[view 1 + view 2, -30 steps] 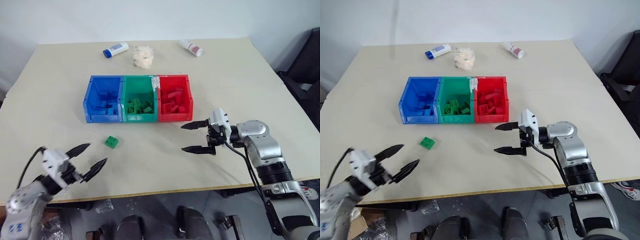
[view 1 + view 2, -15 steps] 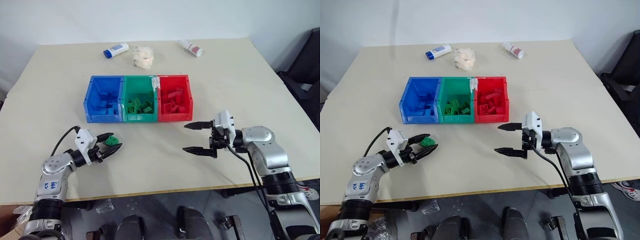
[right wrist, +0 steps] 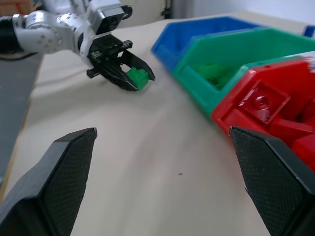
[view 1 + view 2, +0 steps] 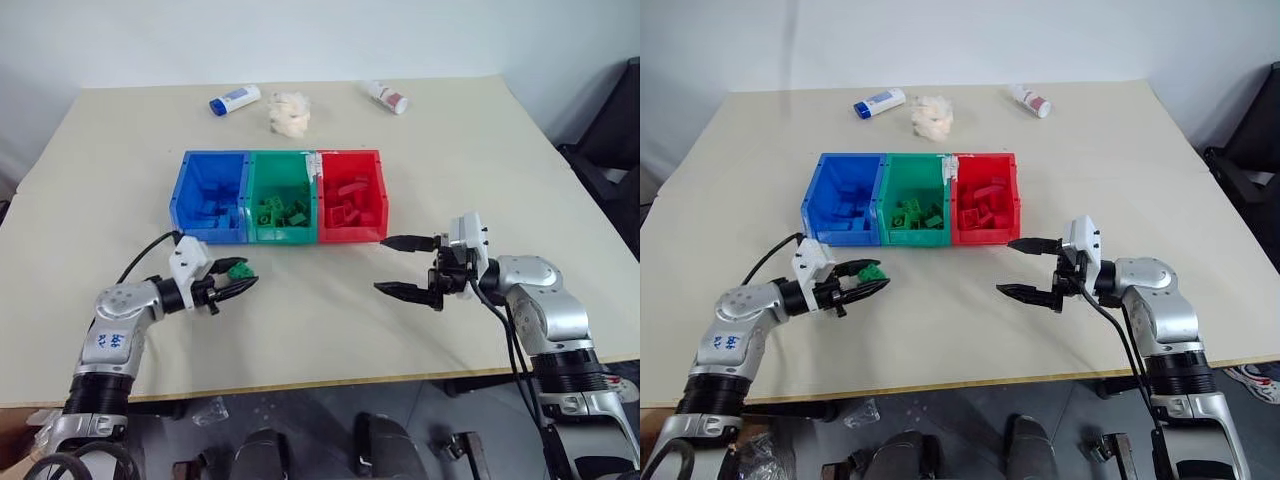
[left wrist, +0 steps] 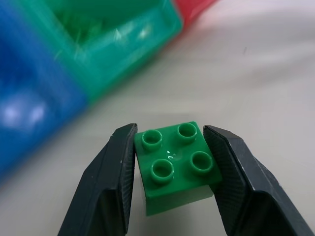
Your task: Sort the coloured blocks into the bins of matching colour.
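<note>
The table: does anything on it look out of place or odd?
Yes. Two white bottles lie on their sides beyond the bins, with a fluffy white wad between them. None belongs to the sorting.

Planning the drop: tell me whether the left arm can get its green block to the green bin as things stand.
Probably yes. The left gripper is shut on the green block, just in front of the green bin. Bare table lies between, and the bin's top is open.

3 joined bins (image 4: pixel 280 238) mid-table; 2 bottles (image 4: pixel 234 99), wad (image 4: pixel 288 110) behind; blocks (image 4: pixel 284 211) inside bins.
</note>
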You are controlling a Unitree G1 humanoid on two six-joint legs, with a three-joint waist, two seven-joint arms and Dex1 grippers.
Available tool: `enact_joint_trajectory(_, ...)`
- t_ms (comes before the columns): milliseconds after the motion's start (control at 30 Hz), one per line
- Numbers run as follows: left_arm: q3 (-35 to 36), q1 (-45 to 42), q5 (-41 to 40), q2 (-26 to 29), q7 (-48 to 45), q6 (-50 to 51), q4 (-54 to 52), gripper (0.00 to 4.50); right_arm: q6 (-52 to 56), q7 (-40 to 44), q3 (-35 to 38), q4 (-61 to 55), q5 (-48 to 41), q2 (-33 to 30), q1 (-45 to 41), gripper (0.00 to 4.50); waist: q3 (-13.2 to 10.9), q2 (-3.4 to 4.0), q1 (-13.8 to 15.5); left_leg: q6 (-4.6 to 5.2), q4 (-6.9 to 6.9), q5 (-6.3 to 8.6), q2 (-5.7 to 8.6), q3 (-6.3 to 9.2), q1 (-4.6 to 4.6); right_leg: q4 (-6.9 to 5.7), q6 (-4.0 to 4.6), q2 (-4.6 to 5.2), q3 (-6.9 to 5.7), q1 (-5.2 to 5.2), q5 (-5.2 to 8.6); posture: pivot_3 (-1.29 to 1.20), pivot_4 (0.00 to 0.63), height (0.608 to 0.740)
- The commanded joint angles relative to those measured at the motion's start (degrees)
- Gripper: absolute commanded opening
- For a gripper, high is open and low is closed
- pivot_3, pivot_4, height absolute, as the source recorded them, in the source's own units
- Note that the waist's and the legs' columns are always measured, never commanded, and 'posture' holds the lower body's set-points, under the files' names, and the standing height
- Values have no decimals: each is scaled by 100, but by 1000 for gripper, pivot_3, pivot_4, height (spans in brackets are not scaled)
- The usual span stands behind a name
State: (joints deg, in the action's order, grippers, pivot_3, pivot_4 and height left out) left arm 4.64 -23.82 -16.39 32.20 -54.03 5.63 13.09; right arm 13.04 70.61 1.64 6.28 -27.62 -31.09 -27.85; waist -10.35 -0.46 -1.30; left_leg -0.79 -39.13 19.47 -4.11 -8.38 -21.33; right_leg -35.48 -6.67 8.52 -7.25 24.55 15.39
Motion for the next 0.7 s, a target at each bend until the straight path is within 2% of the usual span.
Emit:
enact_joint_trajectory(33, -1, -919, 37, -238, 283, -196, 292, 1820, -16, -611, 409, -269, -207, 209, -98, 4500, -1, -2, 29, 0, -3, -3, 1, 2, -2, -2, 0, -1, -2, 0, 0, 0, 150, 740)
enact_joint_trajectory(133, -84, -1609, 228, -438, 416, -489, 959, 1820, -23, -1025, 612, -311, -279, 354, -157, 4500, -1, -2, 36, 1, -3, -6, 5, 1, -1, 0, -3, 0, 2, -1, -2, 0, 150, 740)
enact_joint_trajectory(267, -180, -2847, 402, -805, 329, -1010, 2539, 1820, -27, -1422, 739, -498, -298, 445, -135, 4500, -2, -3, 5, 2, 0, -6, 9, -1, -4, 6, -7, -1, 2, 0, -4, 0, 150, 740)
enact_joint_trajectory(400, -260, -3464, 590, -994, 175, -1444, 3606, 3152, -12, -1525, 702, -784, -319, 427, 61, 4500, -2, -4, -31, 3, 4, -5, 11, 1, -12, 23, -14, -2, 0, 0, -8, 0, 150, 740)
enact_joint_trajectory(533, -239, -3620, 626, -961, 15, -1661, 3957, 4360, 13, -1593, 718, -971, -333, 368, 206, 4500, -2, -4, -49, 4, 16, -5, 13, -2, -12, 39, -19, -4, 1, 0, -10, 0, 150, 740)
enact_joint_trajectory(700, -68, -3042, 344, -454, -532, -1337, 3131, 4463, 73, -1380, 675, -951, -312, 148, 222, 4500, -5, -9, -62, 5, 13, -5, 13, -2, -16, 40, -21, -4, 4, 2, -12, 0, 150, 740)
